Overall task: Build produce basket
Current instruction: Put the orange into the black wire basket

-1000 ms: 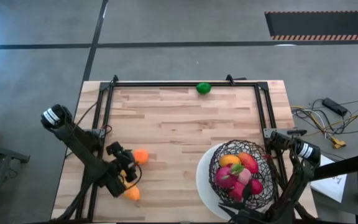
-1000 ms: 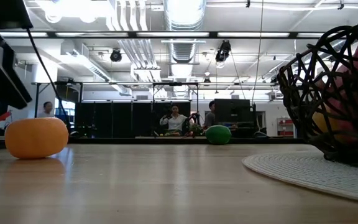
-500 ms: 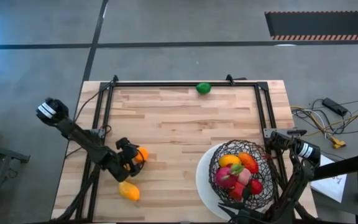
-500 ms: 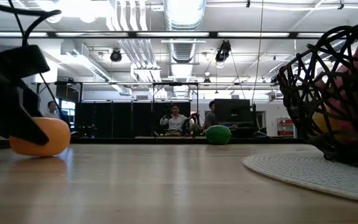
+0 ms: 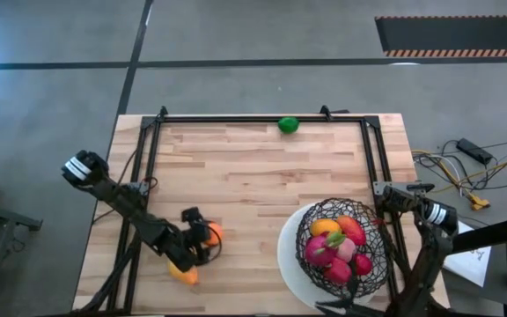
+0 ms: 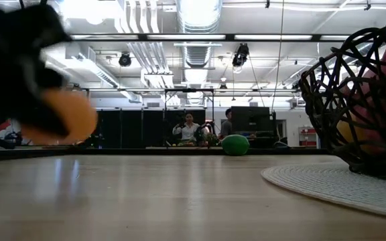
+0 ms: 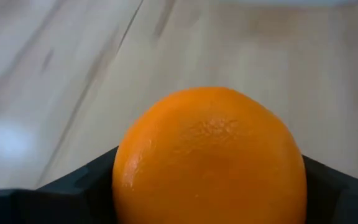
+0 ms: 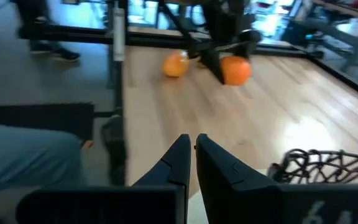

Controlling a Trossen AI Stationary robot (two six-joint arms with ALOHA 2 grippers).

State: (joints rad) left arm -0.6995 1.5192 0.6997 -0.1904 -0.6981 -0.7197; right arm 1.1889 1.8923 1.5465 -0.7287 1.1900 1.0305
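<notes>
Seen from above, a pale wooden worktop (image 5: 253, 176) carries a few toy fruits and a basket. At the left, the left claw (image 5: 199, 239) is clenched around an orange ball-shaped fruit (image 5: 211, 234), near the worktop's front left. Just beside it, nearer the front edge, a second orange-yellow fruit (image 5: 183, 274) lies on the wood. Far back, at the middle of the rear edge, a small green fruit (image 5: 288, 125) sits alone, well apart from everything else. At the front right stands the black wire basket (image 5: 341, 247) on its white round base, holding a heap of orange, red and magenta-pink produce (image 5: 337, 246). The right claw (image 8: 191, 149) moves beside the basket at the worktop's front edge, its two fingers pressed together with nothing between them.

The table-level view adds what the overhead one cannot: the gripped orange fruit (image 6: 62, 120) hangs clear of the worktop, lifted off the wood, with the dark claw blurred around it. The left wrist view shows that fruit (image 7: 209, 158) filling the frame, seated between the dark fingers (image 7: 82, 186). The right wrist view looks across the worktop to both orange fruits (image 8: 235, 70), one of them held by the other arm, with the basket rim (image 8: 328, 165) nearby.
</notes>
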